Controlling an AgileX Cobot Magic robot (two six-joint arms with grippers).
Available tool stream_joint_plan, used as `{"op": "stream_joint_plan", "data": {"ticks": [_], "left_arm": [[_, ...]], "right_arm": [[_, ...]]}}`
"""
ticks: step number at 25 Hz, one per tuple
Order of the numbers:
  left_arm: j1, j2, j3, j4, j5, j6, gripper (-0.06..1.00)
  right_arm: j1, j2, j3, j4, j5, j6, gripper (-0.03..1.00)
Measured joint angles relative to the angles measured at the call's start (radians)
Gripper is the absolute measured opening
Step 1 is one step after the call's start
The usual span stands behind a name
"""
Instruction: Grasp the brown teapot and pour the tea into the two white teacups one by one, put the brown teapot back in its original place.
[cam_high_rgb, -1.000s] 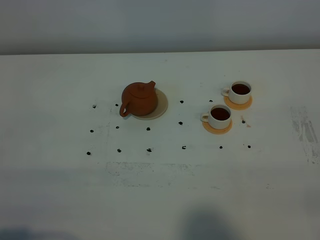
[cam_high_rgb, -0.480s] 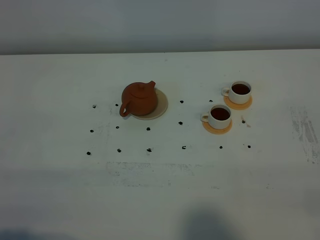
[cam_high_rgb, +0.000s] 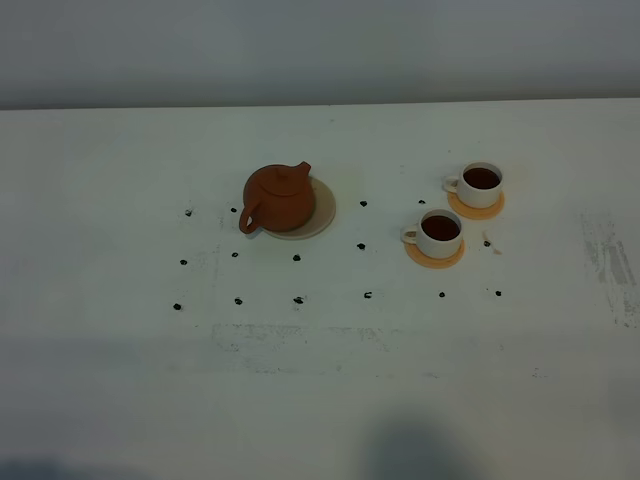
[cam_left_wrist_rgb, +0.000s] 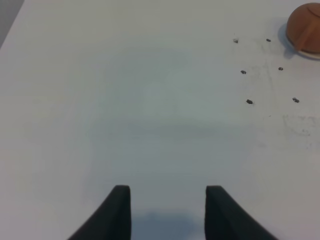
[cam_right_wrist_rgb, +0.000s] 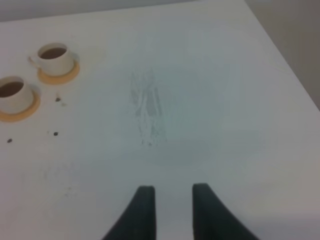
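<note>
White bench (cam_high_rgb: 120, 380), items as laid out. Teapot (cam_high_rgb: 279, 198): brown clay, upright, lid on, standing on the cream saucer (cam_high_rgb: 322, 215) left of centre in the high view, handle toward the near left, spout toward the far right; the saucer's rim shows on the pot's right side. Far cup (cam_high_rgb: 481, 184): white, filled with dark tea, on an orange coaster (cam_high_rgb: 491, 210), handle pointing left. Near cup (cam_high_rgb: 439, 231): white, likewise filled with dark tea, on its own coaster (cam_high_rgb: 435, 258), handle pointing left, just beside the far cup and nearer the teapot. Small dark marks (cam_high_rgb: 297, 299) dot the bench around the pot and cups; a grey scuff (cam_high_rgb: 610, 262) lies toward the right edge. Left claw (cam_left_wrist_rgb: 168, 212): fingers apart, holding nothing, above bare bench well away from the teapot, whose edge shows in a corner of its wrist view. Right claw (cam_right_wrist_rgb: 173, 210): fingers apart with a narrower gap, holding nothing, above bare bench well clear of both cups. Neither claw appears in the high view.
</note>
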Motion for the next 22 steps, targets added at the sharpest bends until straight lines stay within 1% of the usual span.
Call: {"op": "stream_joint_plan", "data": {"ticks": [22], "left_arm": [[0.0,0.003,0.0,0.0,0.0,-0.001,0.34]], "right_arm": [[0.0,0.0,0.0,0.0,0.0,0.0,0.21]]}}
